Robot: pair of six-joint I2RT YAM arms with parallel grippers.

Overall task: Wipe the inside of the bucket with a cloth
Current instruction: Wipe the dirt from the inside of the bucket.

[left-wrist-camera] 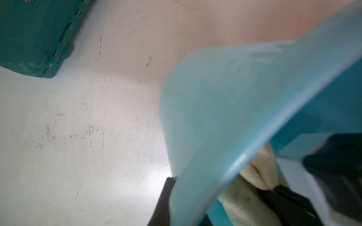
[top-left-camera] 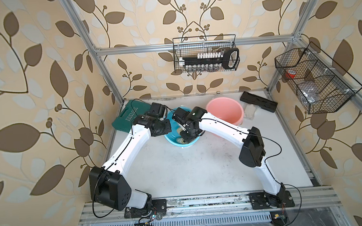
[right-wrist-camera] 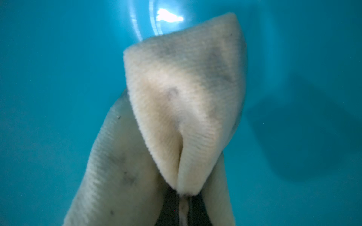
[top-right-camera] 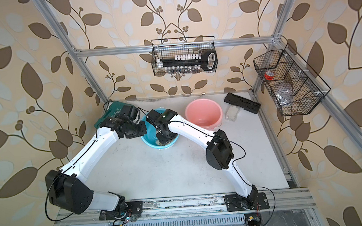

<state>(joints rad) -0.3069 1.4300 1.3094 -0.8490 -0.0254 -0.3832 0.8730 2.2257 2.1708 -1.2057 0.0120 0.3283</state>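
- The cloth, pale beige with dingy grey-brown marks, hangs folded inside the blue bucket. The bucket sits on the far left part of the table. Whether the cloth's loose end touches the bucket floor I cannot tell.
- The right gripper reaches down into the bucket from the right, its jaws pressed together on a fold of the cloth.
- The left gripper is clamped on the bucket's left wall at the rim, with one dark finger outside. It appears to serve as the brace.
- The step in hand looks like wiping the inner wall and floor. To do it well, the free bulk of the cloth should press on the plastic, not the fingertips. Overlapping sweeps should go round the wall, then across the floor.
- The pinch sits close to the fold's edge, so heavy drag could pull the cloth free. Moderate pressure seems wiser.
- The bucket looks light. A firm left grip should stop it sliding toward the pink bucket near its right, or the green tool case near its far left.
- In both top views the two wrists crowd together above the rim, so sweeps toward the left wall need care.
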